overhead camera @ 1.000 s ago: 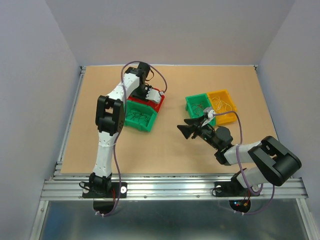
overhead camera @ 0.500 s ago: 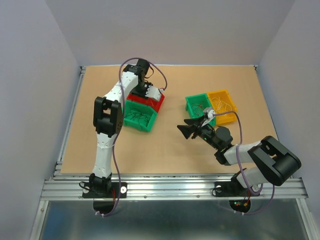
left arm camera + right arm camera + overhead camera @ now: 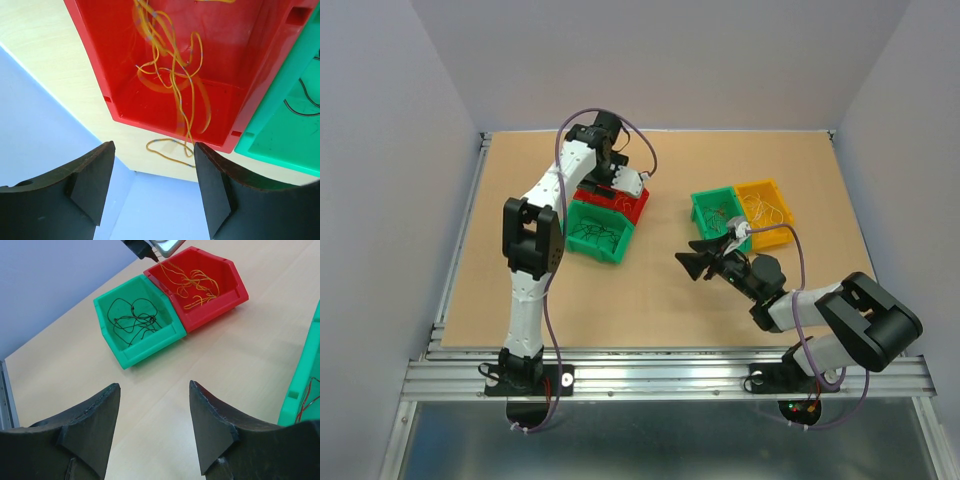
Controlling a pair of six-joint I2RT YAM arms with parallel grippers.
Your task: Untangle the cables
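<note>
Overhead, we see the left arm reaching far out with its elbow raised, and the left hand [image 3: 153, 145] pointing down over the red bin [image 3: 634, 206]. Its fingers [image 3: 92, 182] are spread wide with nothing between them. Below that hand lie the yellow-orange cables [image 3: 172, 75], a loose tangle in the red bin, with one loop spilling past the bin wall nearest the fingertips. To one side of the hand, touching the red bin, a green bin [image 3: 280, 130] holds dark cables [image 3: 300, 100]. The right arm is folded low. We find the right hand [image 3: 155, 385] close above the worktop [image 3: 640, 290], its fingers likewise apart and empty, aimed toward those two bins. At its right edge another green bin [image 3: 306, 375] holds a red strand [image 3: 307, 400].
</note>
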